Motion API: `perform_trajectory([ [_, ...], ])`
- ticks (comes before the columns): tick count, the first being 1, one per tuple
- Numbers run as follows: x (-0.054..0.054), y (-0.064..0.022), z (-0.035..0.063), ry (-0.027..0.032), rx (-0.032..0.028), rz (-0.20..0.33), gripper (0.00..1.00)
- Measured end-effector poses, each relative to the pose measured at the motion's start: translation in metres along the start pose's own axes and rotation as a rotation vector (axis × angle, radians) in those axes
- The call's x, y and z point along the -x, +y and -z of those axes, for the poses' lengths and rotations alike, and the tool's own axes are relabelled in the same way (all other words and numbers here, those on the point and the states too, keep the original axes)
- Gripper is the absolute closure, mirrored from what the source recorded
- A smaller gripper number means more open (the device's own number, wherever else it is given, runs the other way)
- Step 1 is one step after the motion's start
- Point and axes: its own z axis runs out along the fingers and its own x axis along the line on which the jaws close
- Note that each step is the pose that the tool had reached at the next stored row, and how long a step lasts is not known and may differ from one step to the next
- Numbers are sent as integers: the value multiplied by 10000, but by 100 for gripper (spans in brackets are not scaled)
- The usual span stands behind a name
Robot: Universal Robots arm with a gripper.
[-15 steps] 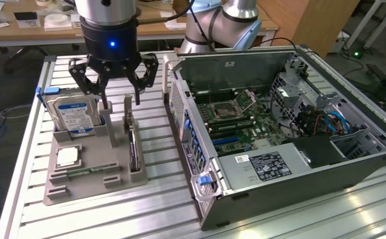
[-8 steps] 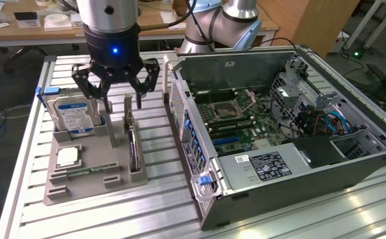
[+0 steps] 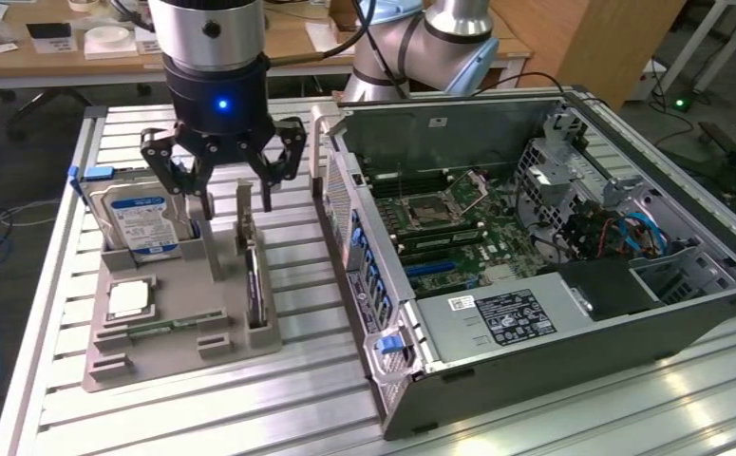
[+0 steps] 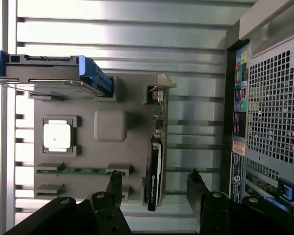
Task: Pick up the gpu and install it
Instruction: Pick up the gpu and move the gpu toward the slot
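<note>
Bench: a silver metal bench with long grooves carries everything.
Computer: a big dark grey computer case lies on its side with the cover off. I think this lets parts go in from above. A white and black sticker sits on a box inside. Its words are too small to read.
Tray: a flat grey plastic tray sits just beside the case. Each part has its own pocket, likely to keep it in a known spot.
Fingers: the robot's black fingers are wide open and hold nothing. They hang above the tray, one to each side of the card, not touching it.
Hard drive: a silver hard drive with a blue label stands on the tray's side away from the case. I cannot read the label.
Gpu: the thin dark gpu card with a grey metal end stands on its edge in a slot. It is on the tray's side nearest the case. Standing up leaves both flat sides free to pinch. The tiny white writing on its edge cannot be read.
Chip: a small square silver chip lies flat in its pocket.
</note>
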Motion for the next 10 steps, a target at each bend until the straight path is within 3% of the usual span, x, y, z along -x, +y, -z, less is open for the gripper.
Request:
perform_trajectory([
  [4, 2, -3, -25, -1, 1, -1, 34],
  [5, 2, -4, -33, 0, 0, -1, 28],
  [10, 2, -12, -106, 0, 0, 0, 28],
])
